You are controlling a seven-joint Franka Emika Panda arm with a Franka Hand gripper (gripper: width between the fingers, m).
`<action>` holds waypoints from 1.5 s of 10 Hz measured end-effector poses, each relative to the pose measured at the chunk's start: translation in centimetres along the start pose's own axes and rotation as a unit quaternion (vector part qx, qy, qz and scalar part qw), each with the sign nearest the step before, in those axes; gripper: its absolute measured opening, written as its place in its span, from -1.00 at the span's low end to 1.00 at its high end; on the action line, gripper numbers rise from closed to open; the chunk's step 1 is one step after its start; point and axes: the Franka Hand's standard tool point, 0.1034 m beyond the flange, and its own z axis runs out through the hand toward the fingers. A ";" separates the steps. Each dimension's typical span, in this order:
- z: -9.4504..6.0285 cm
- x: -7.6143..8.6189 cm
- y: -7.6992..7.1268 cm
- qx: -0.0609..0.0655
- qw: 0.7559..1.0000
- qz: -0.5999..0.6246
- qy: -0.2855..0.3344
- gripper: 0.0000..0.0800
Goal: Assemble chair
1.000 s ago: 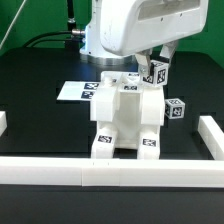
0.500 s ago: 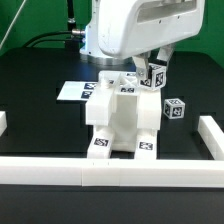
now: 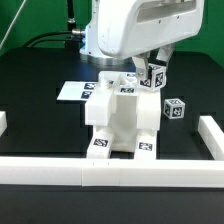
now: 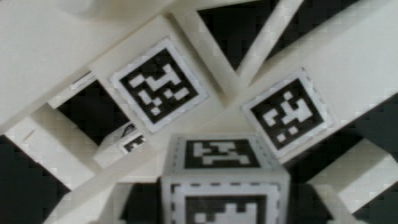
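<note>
My arm [image 3: 128, 28] fills top of exterior view: bulky white housing, coming in from above. Wrist bent down, hand end aimed at table, set toward exterior view's right of housing. My pincer [image 3: 160, 56] hangs just beneath, light grey against dark table, mostly masked by my own bulk, only lower part showing. Jaws drawn nearly together — narrow grip, no wide spread. Fingers roughly upright, tips low. What sits between them — cannot tell from here.

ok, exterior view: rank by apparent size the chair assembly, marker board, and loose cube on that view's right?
1. chair assembly
2. marker board, partly hidden behind the chair, so only its visible part counts
3. loose cube, clearly smallest
</note>
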 end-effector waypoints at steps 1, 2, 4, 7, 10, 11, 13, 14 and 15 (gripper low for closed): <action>0.0 0.0 0.0 0.000 1.000 0.008 0.000 -0.29; 0.0 0.0 0.0 0.000 1.000 0.009 0.000 -0.29; 0.0 0.0 0.0 0.000 0.998 0.069 0.000 -0.29; 0.0 0.0 0.0 0.001 0.987 0.163 0.000 -0.29; 0.0 0.1 -0.1 0.001 0.966 0.259 0.000 -0.29; 0.0 0.1 -0.1 0.001 0.953 0.302 0.000 -0.29; 0.0 0.1 -0.1 0.001 0.937 0.350 0.000 -0.29; 0.0 0.1 -0.1 0.001 0.920 0.391 0.000 -0.29; 0.0 0.1 -0.1 0.001 0.910 0.415 0.000 -0.29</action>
